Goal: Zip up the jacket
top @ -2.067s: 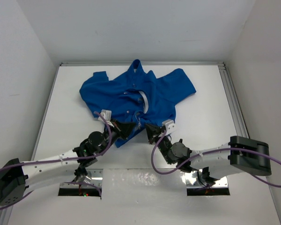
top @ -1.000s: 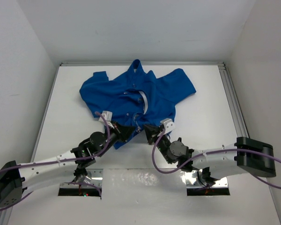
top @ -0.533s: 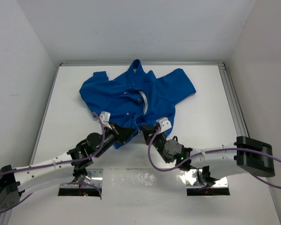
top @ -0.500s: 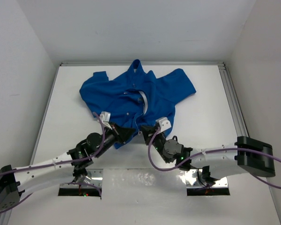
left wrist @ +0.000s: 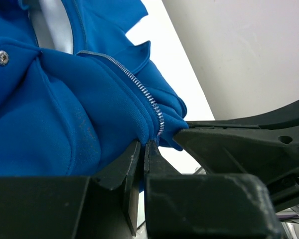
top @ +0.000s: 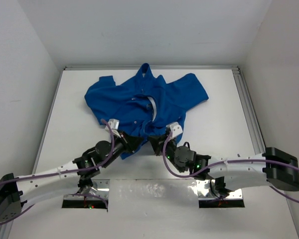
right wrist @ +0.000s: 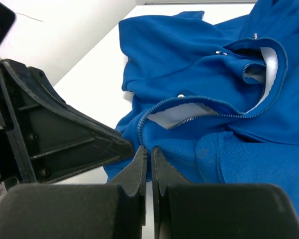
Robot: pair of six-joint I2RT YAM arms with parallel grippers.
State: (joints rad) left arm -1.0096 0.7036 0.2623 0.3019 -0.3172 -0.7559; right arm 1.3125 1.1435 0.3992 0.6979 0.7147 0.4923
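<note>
The royal-blue jacket [top: 144,99] lies crumpled on the white table, front open, pale lining showing at the centre. My left gripper [top: 136,141] is shut on the jacket's bottom hem beside the pale zipper [left wrist: 142,89]; in the left wrist view [left wrist: 143,144] the blue fabric is pinched between the jaws. My right gripper [top: 151,140] is shut on the opposite bottom edge, with the fabric caught at its tips in the right wrist view [right wrist: 149,149]. The two grippers almost touch. The zipper teeth [right wrist: 154,107] run open up the front. The metal pull is hidden.
White walls enclose the table on three sides. A metal rail [top: 246,102] runs along the right edge. Each gripper's black fingers [left wrist: 249,134] show close in the other's wrist view [right wrist: 55,134].
Both grippers have moved back a little at the jacket's bottom hem. The right arm's base link has swung right and lower. The jacket has hardly shifted.
</note>
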